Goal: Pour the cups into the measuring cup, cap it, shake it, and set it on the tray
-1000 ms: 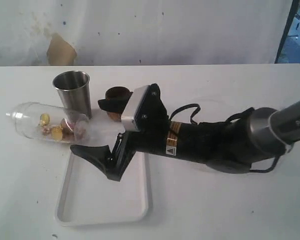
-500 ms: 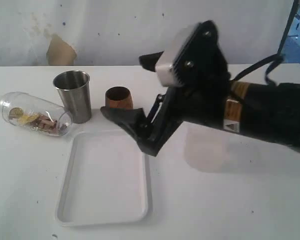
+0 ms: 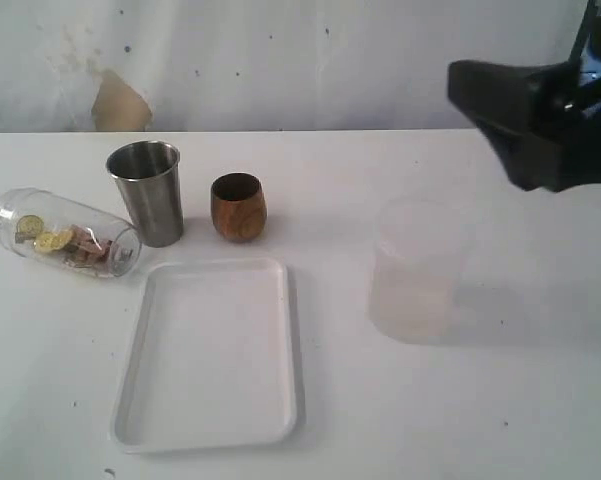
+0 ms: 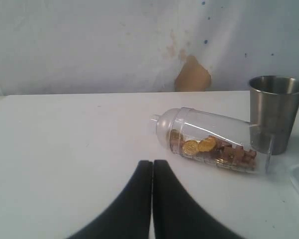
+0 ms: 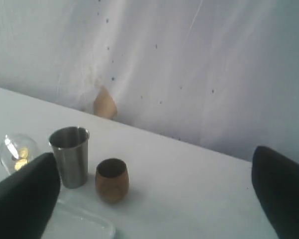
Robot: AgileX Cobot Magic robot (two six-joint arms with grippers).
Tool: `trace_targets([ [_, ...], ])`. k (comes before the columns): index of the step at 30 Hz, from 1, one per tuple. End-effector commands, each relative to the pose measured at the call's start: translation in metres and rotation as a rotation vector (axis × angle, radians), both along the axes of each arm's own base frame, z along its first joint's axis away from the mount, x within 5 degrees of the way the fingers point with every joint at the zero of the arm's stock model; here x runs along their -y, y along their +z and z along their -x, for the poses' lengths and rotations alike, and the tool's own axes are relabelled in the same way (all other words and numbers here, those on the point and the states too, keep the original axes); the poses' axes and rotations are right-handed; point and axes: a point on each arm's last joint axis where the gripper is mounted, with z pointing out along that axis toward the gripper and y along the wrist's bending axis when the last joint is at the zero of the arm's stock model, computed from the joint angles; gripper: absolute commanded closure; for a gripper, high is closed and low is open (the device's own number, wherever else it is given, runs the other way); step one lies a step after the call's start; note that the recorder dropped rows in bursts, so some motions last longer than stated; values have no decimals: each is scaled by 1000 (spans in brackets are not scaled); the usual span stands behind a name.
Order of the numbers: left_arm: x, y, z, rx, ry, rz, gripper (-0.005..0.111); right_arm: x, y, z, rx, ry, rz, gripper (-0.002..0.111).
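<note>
Since it's the closest thing to me, tray [image 3: 210, 350]: white, near left, nothing on it. It's the drop-off spot, so I'd say the last step isn't done yet.
frosted container [image 3: 420, 270]: upright, right of the tray and well apart from everything else. Looks like it's just out of the way.
left gripper [image 4: 152, 167]: low over the table [image 3: 460, 420] off to the left, jaws pressed together on nothing, nose aimed at the measuring cup.
measuring cup [image 3: 70, 243]: on its side on the table, just beside the tray's far-left corner, not on it. Dome lid [image 4: 164, 124] is on and points left, with coins [image 4: 199, 146] and brown bits [image 4: 234, 154] pooled along the low side. The base end is right by the steel tumbler; can't tell if they touch. It's round, so it might roll, and I'd guess it wants a grab around the body.
steel tumbler [image 3: 148, 190]: upright, just beyond that same tray corner.
wood-grain cup [image 3: 239, 207]: upright, right of the tumbler with a small gap. Can't see the bottom of either.
right gripper [image 5: 154, 164]: high at the far right, jaws spread wide, holding nothing, well away from the measuring cup.
</note>
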Motion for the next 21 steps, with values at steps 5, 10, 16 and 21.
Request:
trace_targets([
  [5,0,0,0,8,-2,5,106,28,15,30,76,-55,-70,19],
  [10,0,0,0,8,-2,5,106,51,10,48,-46,-151,-183,98],
  [16,0,0,0,8,-2,5,106,81,16,86,29,-169,-301,108],
  [21,0,0,0,8,-2,5,106,103,19,115,137,-154,-389,108],
])
